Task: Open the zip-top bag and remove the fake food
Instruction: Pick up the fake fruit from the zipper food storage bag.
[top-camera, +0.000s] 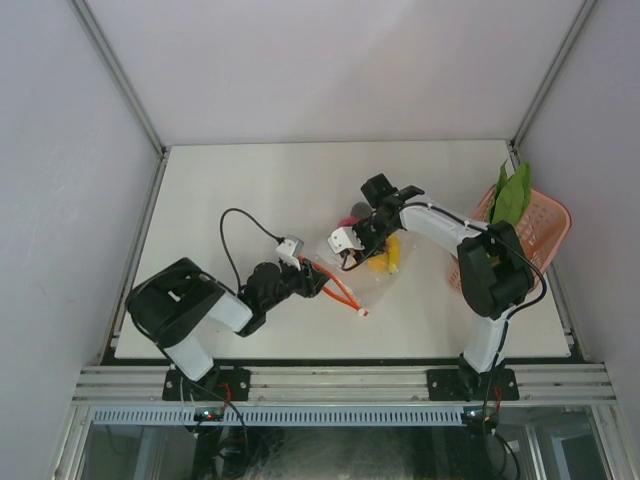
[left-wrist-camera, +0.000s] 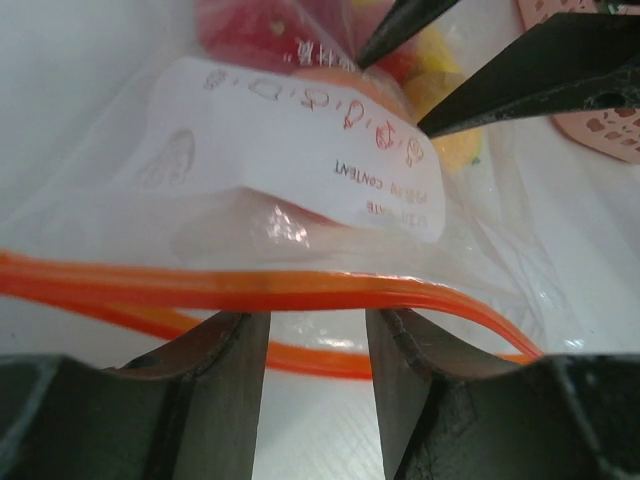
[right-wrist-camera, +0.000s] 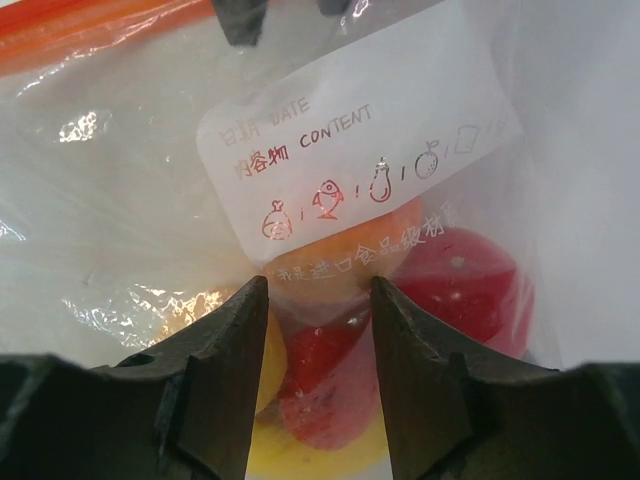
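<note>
Zip-top bag lies close to the centre of the white table, a little toward 5 o'clock, with both arms bent over it. The left arm comes in from 8 o'clock and the right arm from 4 o'clock. A pink lattice basket stands at the table's 3 o'clock edge, well apart from the bag, and a long green leafy vegetable sticks up out of it.

The rest of the fake food is inside the clear plastic: a yellow banana, a red round fruit and an orange one pressed behind the white label (printed with small red icons).

The red-orange zipper strip runs along the bag's 8 o'clock edge. It crosses right at the tips of the left gripper, whose jaws stand apart, not closed on it. The right gripper is down over the bulging middle of the bag, its jaws also parted, with the fruit showing in the gap. Whether its tips touch the film cannot be told.
</note>
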